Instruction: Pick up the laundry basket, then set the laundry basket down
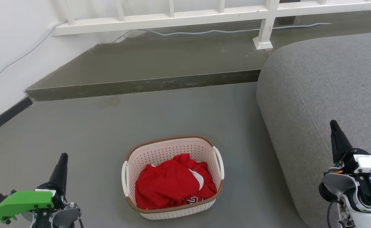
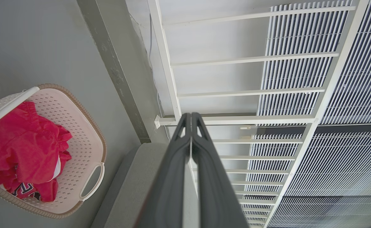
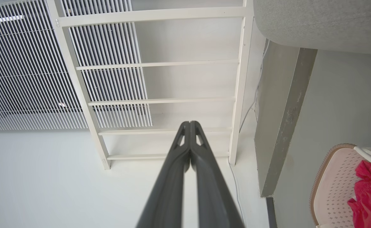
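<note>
The laundry basket (image 1: 172, 152) stands on the grey floor in the head view's lower middle. It is cream-white and perforated, with a brown rim and two white side handles, and holds a crumpled red garment (image 1: 171, 183). My left gripper (image 1: 63, 156) hangs to the basket's left, fingers pressed together and nothing held. My right gripper (image 1: 333, 123) is to the basket's right, in front of the sofa, also shut and empty. The left wrist view shows the basket (image 2: 84, 133) at its left edge, beside the shut gripper (image 2: 191, 115). The basket (image 3: 328, 190) sits in the right wrist view's lower right corner, right of the shut gripper (image 3: 190, 123).
A large grey sofa (image 1: 325, 88) fills the right side, close to the basket. Behind the basket a raised dark step (image 1: 141, 84) crosses the floor, with a white railing (image 1: 264, 28) and a cable on it. A white wall (image 1: 1, 57) closes the left.
</note>
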Robot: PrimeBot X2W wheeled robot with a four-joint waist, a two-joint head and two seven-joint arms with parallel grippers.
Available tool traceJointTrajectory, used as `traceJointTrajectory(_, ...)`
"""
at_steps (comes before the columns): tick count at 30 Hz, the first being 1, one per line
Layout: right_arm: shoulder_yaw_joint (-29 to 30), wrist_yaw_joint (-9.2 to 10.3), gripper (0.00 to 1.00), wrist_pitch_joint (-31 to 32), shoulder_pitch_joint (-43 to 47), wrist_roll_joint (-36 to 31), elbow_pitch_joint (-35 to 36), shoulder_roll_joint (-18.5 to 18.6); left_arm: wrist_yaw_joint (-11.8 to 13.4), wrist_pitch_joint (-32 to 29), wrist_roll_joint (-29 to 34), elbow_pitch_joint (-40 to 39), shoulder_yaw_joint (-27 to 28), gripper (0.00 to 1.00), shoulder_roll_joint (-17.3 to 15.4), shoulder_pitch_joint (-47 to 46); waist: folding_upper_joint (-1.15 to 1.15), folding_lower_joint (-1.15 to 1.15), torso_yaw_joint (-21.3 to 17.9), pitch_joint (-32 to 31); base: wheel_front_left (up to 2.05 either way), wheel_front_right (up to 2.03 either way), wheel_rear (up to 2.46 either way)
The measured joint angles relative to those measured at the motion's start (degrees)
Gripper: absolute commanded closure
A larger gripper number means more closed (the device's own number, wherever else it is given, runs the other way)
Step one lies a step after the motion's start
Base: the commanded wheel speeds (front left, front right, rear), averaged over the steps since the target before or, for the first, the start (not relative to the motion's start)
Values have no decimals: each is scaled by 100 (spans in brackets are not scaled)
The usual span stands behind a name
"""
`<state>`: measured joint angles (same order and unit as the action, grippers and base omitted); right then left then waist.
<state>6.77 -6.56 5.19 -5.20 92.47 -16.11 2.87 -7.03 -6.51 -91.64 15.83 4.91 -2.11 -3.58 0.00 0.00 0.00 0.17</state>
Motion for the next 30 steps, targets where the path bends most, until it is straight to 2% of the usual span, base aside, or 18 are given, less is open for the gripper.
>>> traceJointTrajectory(30, 3, 0, 100, 16, 2, 0, 1, -3, 0, 0, -1, -1, 0, 100, 0, 0, 0, 0, 0, 0, 0, 0, 0)
